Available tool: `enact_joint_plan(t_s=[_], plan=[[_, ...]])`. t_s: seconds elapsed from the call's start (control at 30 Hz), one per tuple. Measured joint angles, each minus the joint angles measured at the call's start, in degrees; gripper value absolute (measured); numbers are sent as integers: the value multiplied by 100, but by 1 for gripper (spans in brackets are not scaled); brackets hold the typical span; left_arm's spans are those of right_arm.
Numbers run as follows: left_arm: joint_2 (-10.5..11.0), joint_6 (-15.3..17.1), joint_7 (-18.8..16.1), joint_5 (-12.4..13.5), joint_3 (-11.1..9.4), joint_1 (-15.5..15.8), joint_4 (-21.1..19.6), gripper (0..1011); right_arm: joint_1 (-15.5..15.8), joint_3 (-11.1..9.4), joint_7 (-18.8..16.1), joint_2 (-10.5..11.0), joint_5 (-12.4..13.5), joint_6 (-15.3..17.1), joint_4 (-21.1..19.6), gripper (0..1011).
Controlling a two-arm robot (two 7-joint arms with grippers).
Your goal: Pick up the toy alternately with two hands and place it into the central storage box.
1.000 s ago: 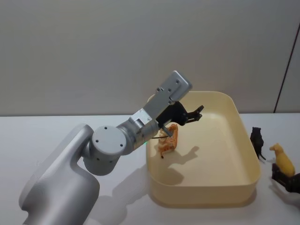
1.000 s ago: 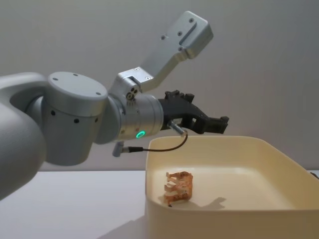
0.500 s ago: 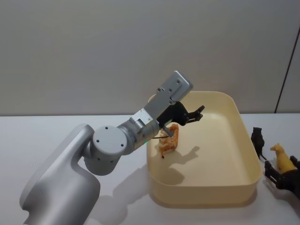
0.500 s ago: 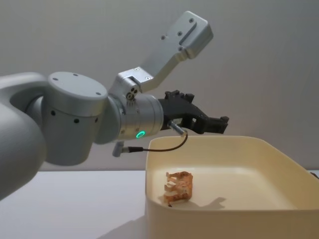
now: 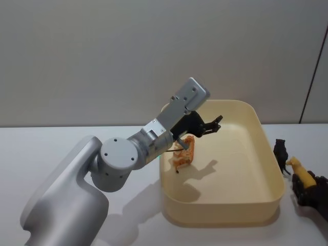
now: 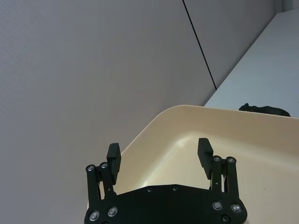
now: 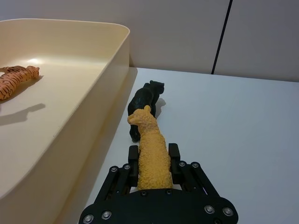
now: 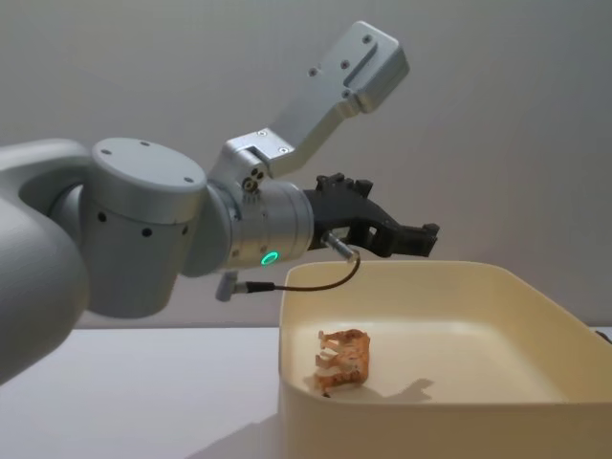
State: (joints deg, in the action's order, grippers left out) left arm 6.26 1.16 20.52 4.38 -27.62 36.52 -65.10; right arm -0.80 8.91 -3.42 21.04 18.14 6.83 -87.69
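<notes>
Right gripper (image 7: pixel 154 149) sat on the table (image 7: pixel 243 121) just outside the box's (image 5: pixel 220 212) right wall, low, palm near the table top. Its fingers (image 7: pixel 134 156) were drawn in against both flanks of the yellow toy (image 7: pixel 149 133); it read as a closed grasp on the body.

The toy's long axis ran straight out along the gripper's reach, head away from the palm, roughly parallel to that right wall. A black toy (image 7: pixel 145 100) stood just beyond its head, close to the wall and apart from the fingers.

Key relation: the box interior lay to the robot's left of the held toy, with the wall rising between them. Judged that the next move called for a lift above the rim, then a carry leftward. The right arm was plainly the nearer one.

Left gripper (image 5: pixel 219 123) hovered above the box's far-left part, arm reaching in over the left rim, wrist angled slightly down. Its jaws stood wide apart with nothing between them.

A tiger (image 5: pixel 184 154) lay on the box floor near the left wall, below the left gripper. The right half of the floor looked the freer drop zone.
</notes>
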Motion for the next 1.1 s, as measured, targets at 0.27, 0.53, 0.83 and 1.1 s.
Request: enact_joint_plan(t_s=[0.27,0.53,0.83,1.1], plan=[[0,0,0,0,0,0,0,1001,65,-1,110,-14,-78,-248,-71,357],[0,0,0,0,0,0,0,1001,79,-1,194,-50,-182,-554,-252,357],[0,0,0,0,0,0,0,1001,-219,39,46,-207,-215,-658,-547,357],[0,0,0,0,0,0,0,1001,-732,108,-186,-446,-251,-521,-513,357]])
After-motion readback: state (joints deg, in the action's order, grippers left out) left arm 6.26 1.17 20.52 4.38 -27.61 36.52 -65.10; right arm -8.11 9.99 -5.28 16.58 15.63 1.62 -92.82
